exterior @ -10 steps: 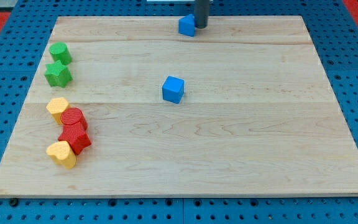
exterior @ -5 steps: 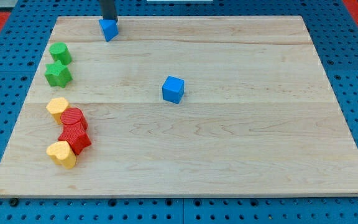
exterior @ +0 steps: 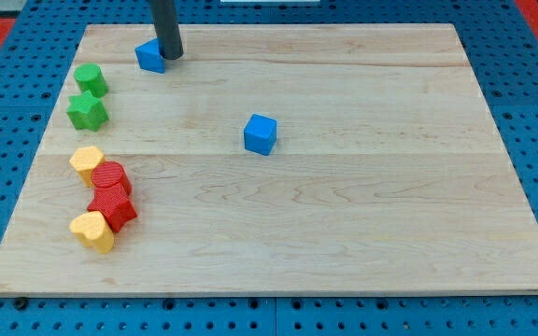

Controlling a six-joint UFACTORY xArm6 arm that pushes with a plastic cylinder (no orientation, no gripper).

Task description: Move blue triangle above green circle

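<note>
The blue triangle (exterior: 149,56) lies near the board's top edge, left of centre. My tip (exterior: 172,56) touches its right side. The green circle (exterior: 90,79) sits at the board's left, lower left of the blue triangle, with a gap between them. A green star-like block (exterior: 88,112) lies just below the green circle.
A blue cube (exterior: 261,133) stands near the board's middle. At lower left a cluster holds a yellow block (exterior: 87,161), two red blocks (exterior: 110,176) (exterior: 113,207) and a yellow heart-like block (exterior: 92,230). The wooden board (exterior: 344,205) rests on a blue pegboard.
My tip has pushed the blue triangle left along the top edge, from right of centre to near the green circle, and a little downward.
</note>
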